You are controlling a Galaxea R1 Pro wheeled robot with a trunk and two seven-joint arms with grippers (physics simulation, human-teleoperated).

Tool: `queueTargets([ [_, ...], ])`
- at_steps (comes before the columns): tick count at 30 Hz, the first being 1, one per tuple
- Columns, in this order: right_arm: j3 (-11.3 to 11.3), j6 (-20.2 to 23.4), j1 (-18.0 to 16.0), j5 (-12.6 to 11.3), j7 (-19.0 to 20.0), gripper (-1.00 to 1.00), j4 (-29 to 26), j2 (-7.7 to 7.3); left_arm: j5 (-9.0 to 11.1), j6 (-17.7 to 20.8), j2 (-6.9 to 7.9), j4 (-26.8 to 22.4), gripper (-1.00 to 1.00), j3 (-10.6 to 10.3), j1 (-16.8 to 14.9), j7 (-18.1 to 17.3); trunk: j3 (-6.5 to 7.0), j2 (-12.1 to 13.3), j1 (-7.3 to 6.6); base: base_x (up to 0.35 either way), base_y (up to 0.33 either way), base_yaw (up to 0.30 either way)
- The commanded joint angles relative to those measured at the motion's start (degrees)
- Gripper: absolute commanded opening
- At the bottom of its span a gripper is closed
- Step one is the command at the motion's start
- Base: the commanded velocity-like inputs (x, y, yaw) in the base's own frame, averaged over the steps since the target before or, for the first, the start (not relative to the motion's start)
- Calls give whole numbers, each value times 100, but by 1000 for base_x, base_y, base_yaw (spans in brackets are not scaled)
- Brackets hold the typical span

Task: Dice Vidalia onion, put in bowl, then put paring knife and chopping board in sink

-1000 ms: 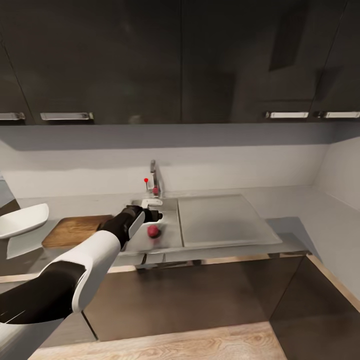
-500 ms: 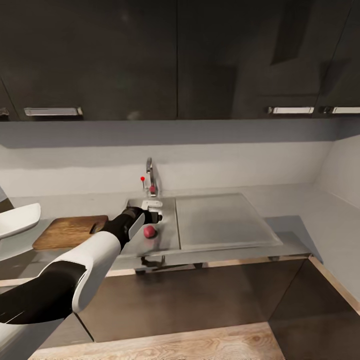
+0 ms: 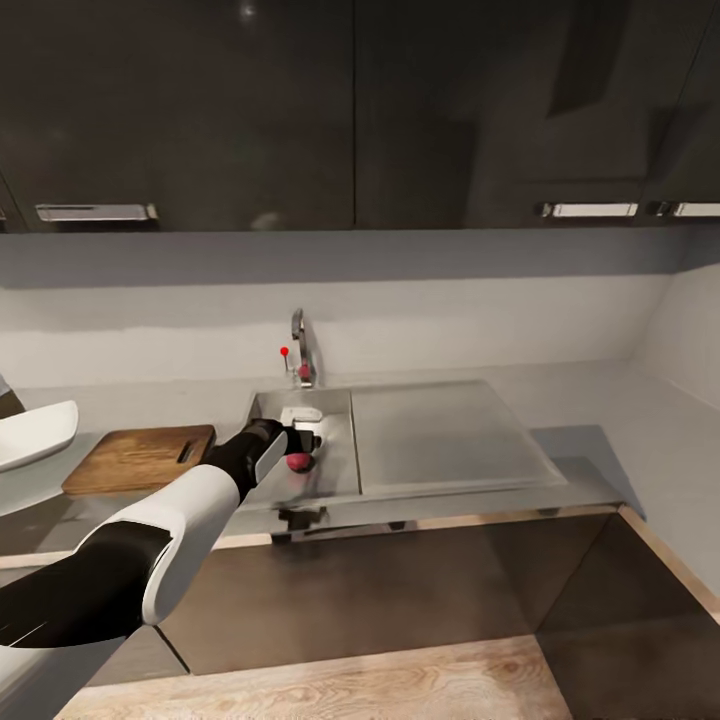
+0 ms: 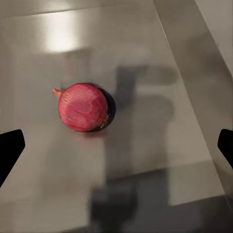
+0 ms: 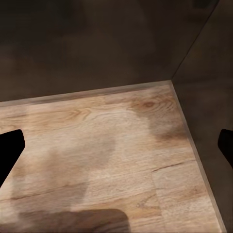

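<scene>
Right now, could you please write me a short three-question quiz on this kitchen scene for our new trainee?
1. True or false: the Vidalia onion is already clamped between the fingers of the left gripper.
2. Multiple choice: the chopping board lies A) inside the sink, B) on the countertop between the sink and the bowl, C) on the floor.
3. Fill in: the right gripper points down at the wooden ____.

Key
1. False: the onion lies loose on the basin floor, with the open fingertips wide apart on either side.
2. B.
3. Floor.
</scene>
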Motion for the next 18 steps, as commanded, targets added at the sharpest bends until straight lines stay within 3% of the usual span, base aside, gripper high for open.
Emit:
queueTargets([
  [1,-42,-12,-2,24,55,100,-11,9,58,28,3,-2,100,-45,-3,32,-16,-7,2,74,26,0],
  [10,-42,-12,-2,24,55,100,-11,9,53,27,4,85,100,-48,16,34,-100,-7,2,179,43,0],
  [18,-42,-12,-2,24,55,100,-3,9,52,-90,12,158,100,-47,69,33,-174,-7,2,23,60,0],
])
